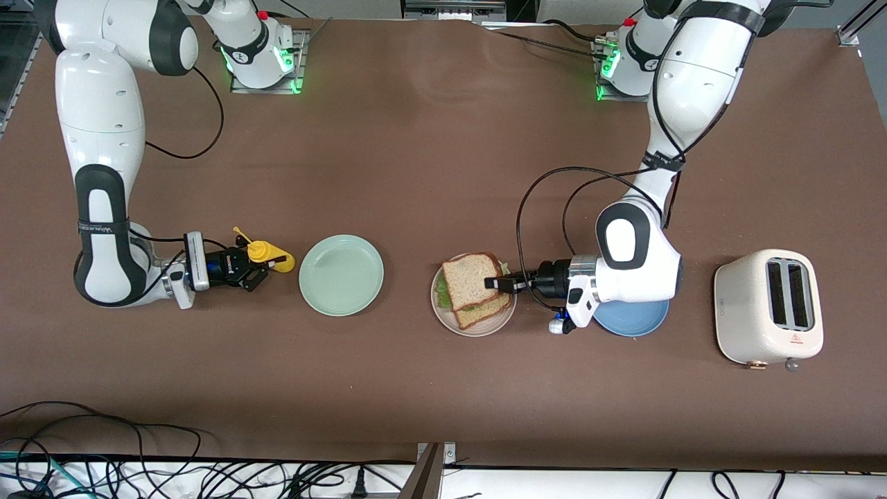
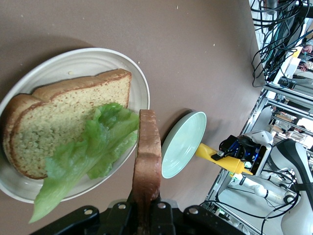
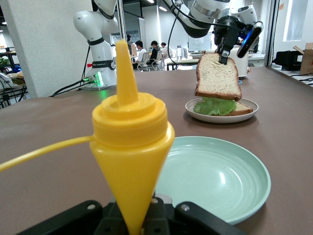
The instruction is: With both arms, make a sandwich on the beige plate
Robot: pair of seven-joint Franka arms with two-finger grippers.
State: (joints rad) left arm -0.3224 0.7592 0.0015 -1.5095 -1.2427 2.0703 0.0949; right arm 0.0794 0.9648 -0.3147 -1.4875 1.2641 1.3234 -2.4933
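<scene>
The beige plate (image 1: 474,326) holds a brown bread slice (image 1: 487,312) with a green lettuce leaf (image 1: 441,295) on it. My left gripper (image 1: 495,283) is shut on the edge of a second bread slice (image 1: 471,279), which hangs tilted just over the lettuce. In the left wrist view this held slice (image 2: 146,156) runs edge-on out of the gripper (image 2: 145,205), above the lettuce (image 2: 93,147) and the lower slice (image 2: 68,117). My right gripper (image 1: 260,267) is shut on a yellow squeeze bottle (image 1: 267,253) beside the mint-green plate (image 1: 341,274). The right wrist view shows the bottle (image 3: 131,142) close up.
A blue plate (image 1: 634,319) lies partly under the left arm's wrist. A cream toaster (image 1: 769,307) stands at the left arm's end of the table. The mint-green plate sits between the bottle and the beige plate. Cables run along the table edge nearest the front camera.
</scene>
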